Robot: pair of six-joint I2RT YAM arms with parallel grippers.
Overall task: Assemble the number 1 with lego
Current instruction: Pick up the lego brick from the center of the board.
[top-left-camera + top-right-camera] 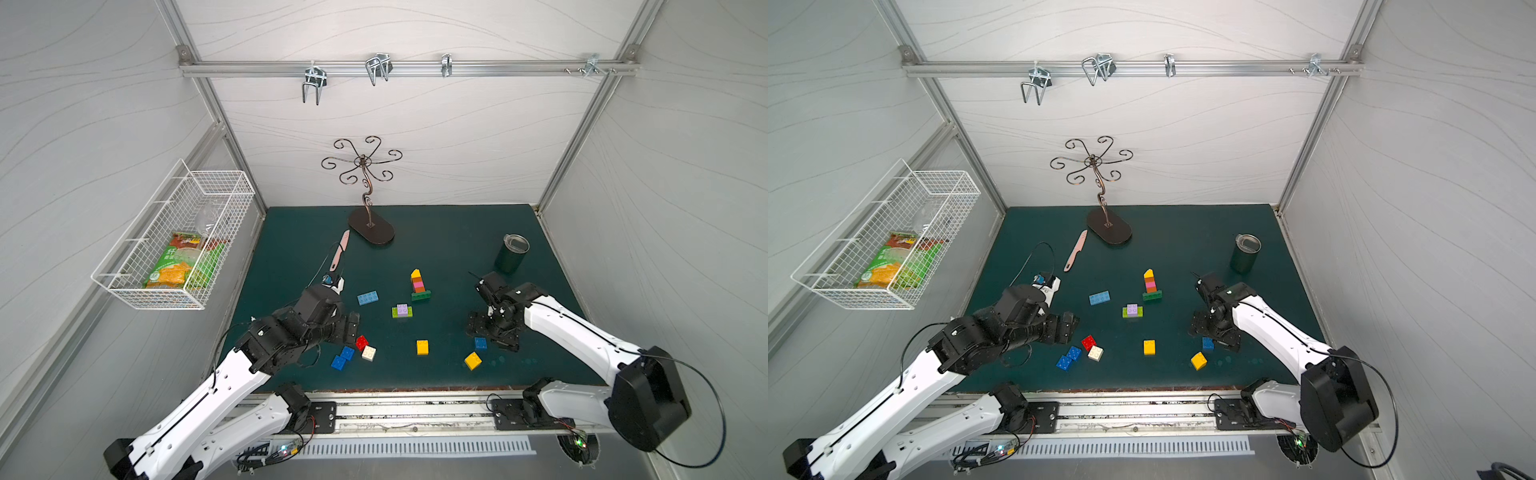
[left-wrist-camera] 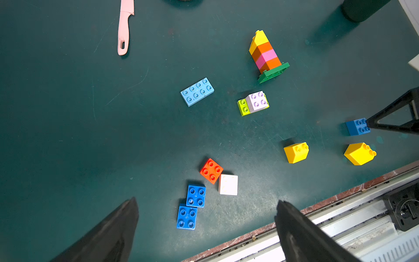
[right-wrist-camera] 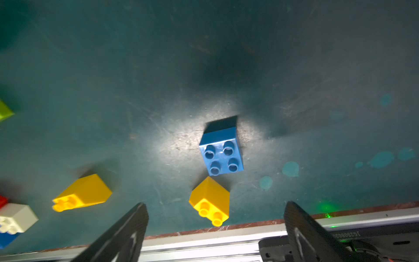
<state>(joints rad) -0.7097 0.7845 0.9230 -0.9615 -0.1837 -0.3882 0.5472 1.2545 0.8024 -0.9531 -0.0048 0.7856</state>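
Left hand [image 2: 206,202] spread wide, empty, by loose lego bricks [image 2: 211,170] near the table [image 1: 457,232] front edge, right hand [image 3: 215,203] spread, empty, just beside a blue brick [image 3: 221,150], lego tower [image 1: 419,284] lying on its side at table middle

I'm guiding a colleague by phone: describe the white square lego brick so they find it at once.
On the dark-green tabletop, look near the front edge, beside the open left gripper. Four square bricks cluster there: one red brick, two blue bricks, and the white square brick right beside the red one. It is the only white brick.
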